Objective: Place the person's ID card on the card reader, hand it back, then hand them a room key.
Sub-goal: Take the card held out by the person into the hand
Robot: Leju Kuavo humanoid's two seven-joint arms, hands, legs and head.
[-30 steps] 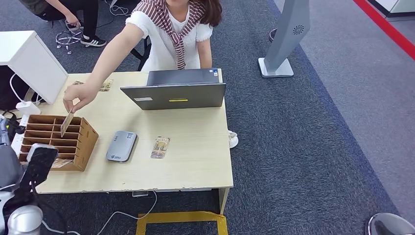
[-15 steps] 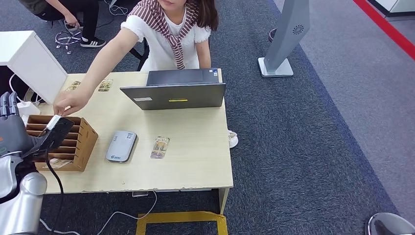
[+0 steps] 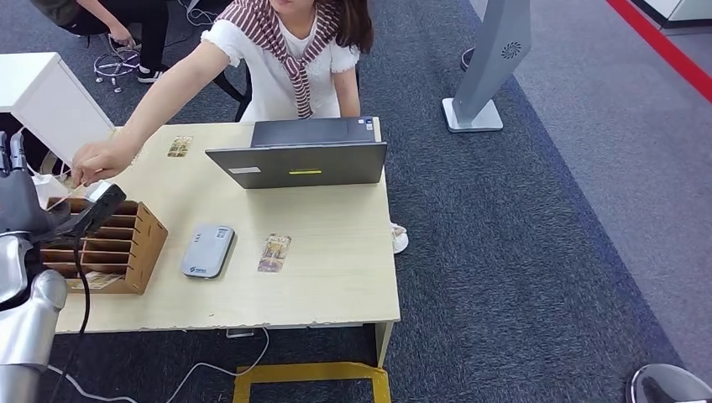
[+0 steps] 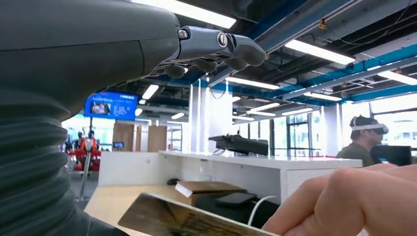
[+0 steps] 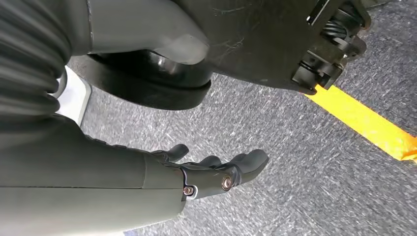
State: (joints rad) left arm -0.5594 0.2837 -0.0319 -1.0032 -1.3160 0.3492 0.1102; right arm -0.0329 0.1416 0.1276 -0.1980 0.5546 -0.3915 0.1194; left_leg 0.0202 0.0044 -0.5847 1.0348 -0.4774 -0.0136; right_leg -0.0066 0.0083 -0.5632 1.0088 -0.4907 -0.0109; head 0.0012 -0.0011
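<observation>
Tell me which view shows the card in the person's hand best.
The left wrist view: the card fills the foreground, pinched by the person's fingers. The head view shows little of it; the right wrist view faces the floor.

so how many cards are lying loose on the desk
2 clearly: one card beside the grey reader, another near the far edge. More may be hidden behind the person's arm or in the wooden organizer.

My left hand (image 3: 21, 197) is raised, fingers (image 4: 216, 46) apart, holding nothing; my right hand (image 5: 211, 172) hangs low, fingers loosely extended.
</observation>
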